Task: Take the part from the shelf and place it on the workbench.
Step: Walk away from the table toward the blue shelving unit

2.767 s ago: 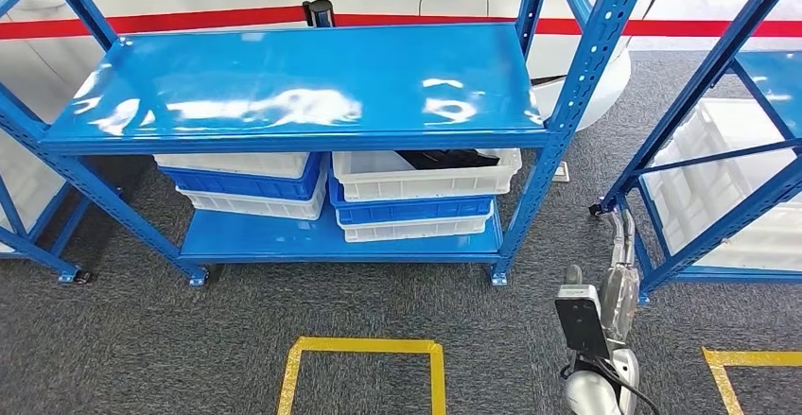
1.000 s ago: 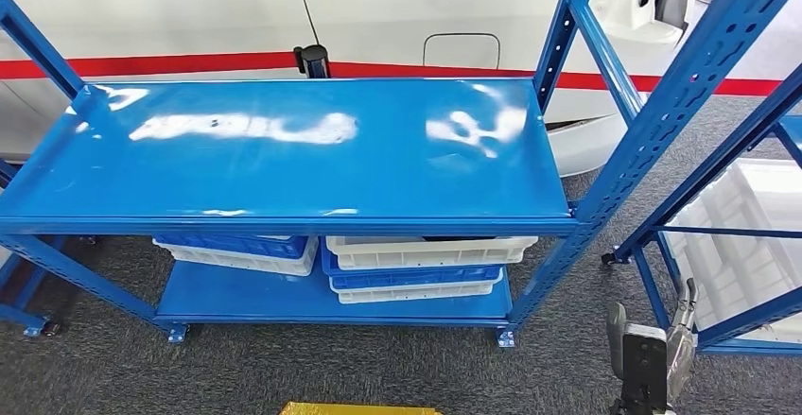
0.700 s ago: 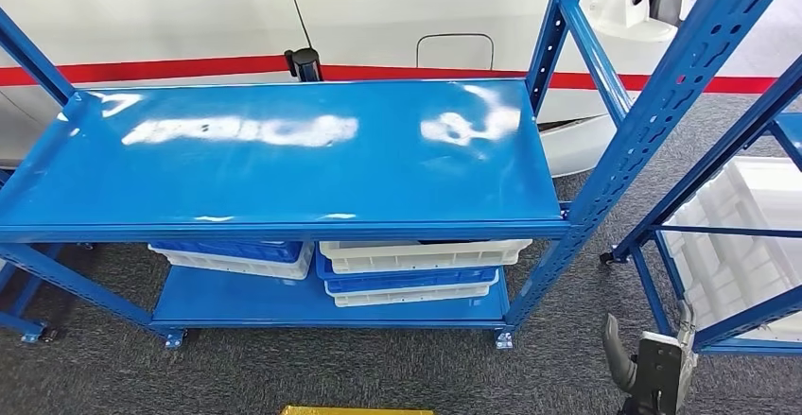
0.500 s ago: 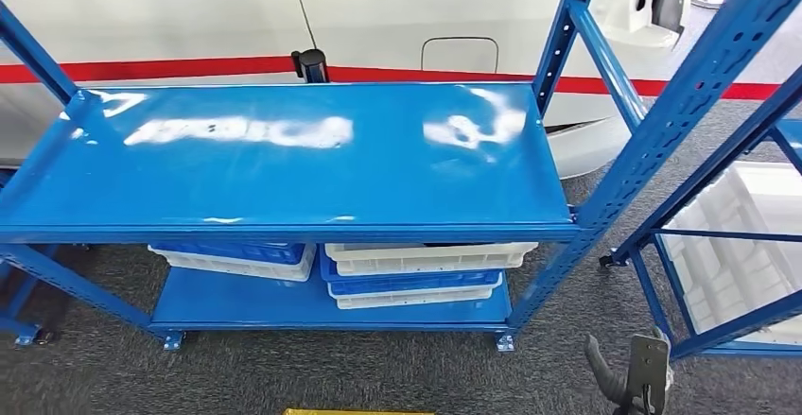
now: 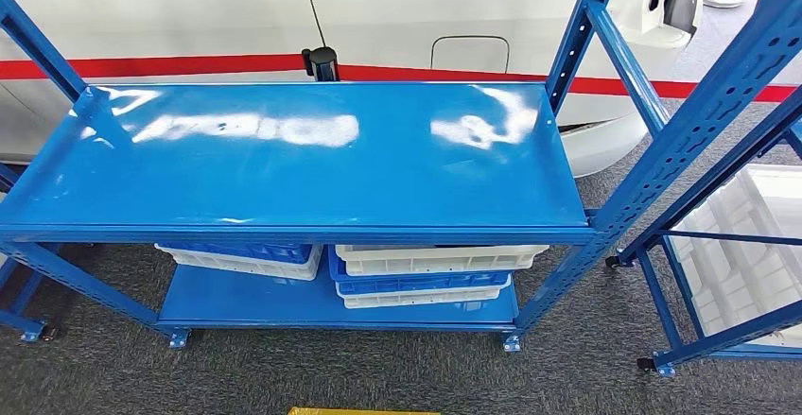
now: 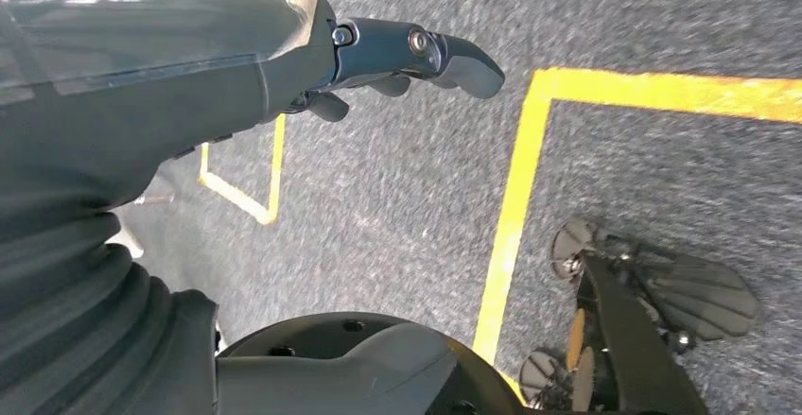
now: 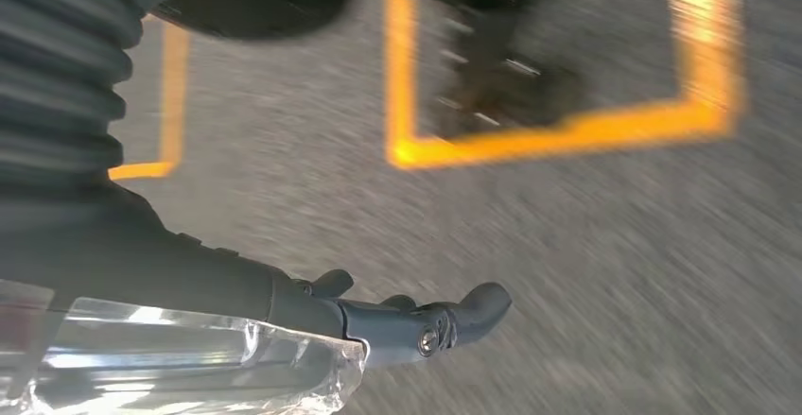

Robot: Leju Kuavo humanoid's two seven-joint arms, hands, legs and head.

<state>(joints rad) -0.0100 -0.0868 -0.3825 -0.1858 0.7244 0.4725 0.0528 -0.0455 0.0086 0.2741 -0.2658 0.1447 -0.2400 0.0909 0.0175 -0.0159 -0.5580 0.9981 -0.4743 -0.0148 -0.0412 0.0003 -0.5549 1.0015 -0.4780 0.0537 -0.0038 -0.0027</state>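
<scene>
1. A blue metal shelf (image 5: pixel 284 164) stood ahead on grey carpet (image 5: pixel 284 377), its glossy upper board bare and catching bright reflections
2. On the lower board, to the right, sat a stack of crates: a white crate (image 5: pixel 440 259) on top, a blue one (image 5: pixel 426 285) under it and another white one at the bottom
3. To the left of that stack, a blue crate (image 5: pixel 241 251) rested on a white crate (image 5: pixel 236 266)
4. The upper board hid the insides of the crates, so the part could not be made out and its place could not be told
5. Behind the shelf ran a white vehicle body (image 5: pixel 189 18) with a red stripe (image 5: pixel 151 65)
6. A second blue rack (image 5: pixel 719 122) stood to the right, with a white tray (image 5: pixel 747 264) low inside it
7. The left hand (image 6: pixel 378 65) hung above the carpet beside yellow floor tape (image 6: pixel 515 207), its fingers (image 6: pixel 454 60) stretched out, parted and holding nothing
8. The right hand (image 7: pixel 378 316) hung over blurred carpet and yellow tape (image 7: pixel 558 131), its fingers (image 7: pixel 473 311) likewise extended and empty
9. A strip of yellow tape (image 5: pixel 359 411) lay on the carpet in front of the shelf
</scene>
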